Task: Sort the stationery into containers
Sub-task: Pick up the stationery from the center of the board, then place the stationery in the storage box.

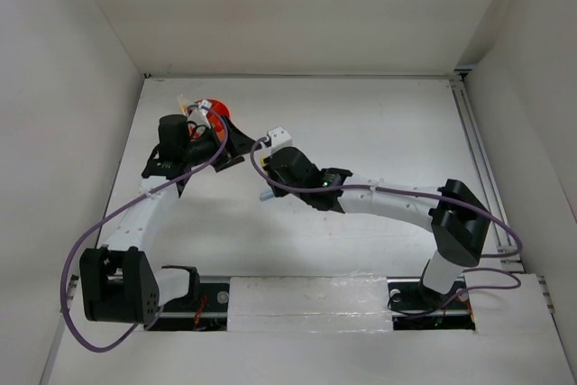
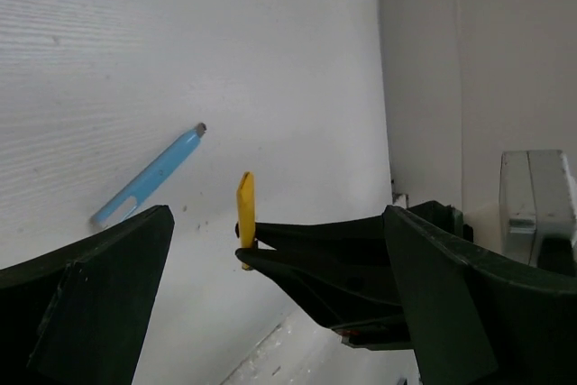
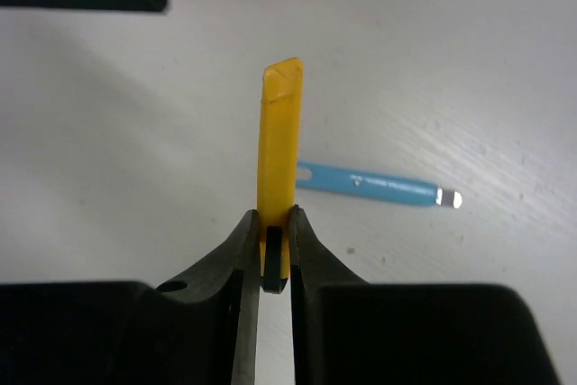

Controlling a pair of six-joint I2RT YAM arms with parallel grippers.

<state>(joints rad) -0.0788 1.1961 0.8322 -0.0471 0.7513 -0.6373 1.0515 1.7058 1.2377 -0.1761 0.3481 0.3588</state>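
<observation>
Left tool spread wide; right tool pinched narrow, its arm stretched leftward toward it

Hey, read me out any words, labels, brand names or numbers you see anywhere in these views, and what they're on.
No readable text in any view.
Blue pen: a faint speck on the barrel, too small to read.
Yellow pen in the right gripper: plain, no print.
Orange tub: mostly hidden, no label showing.
</observation>
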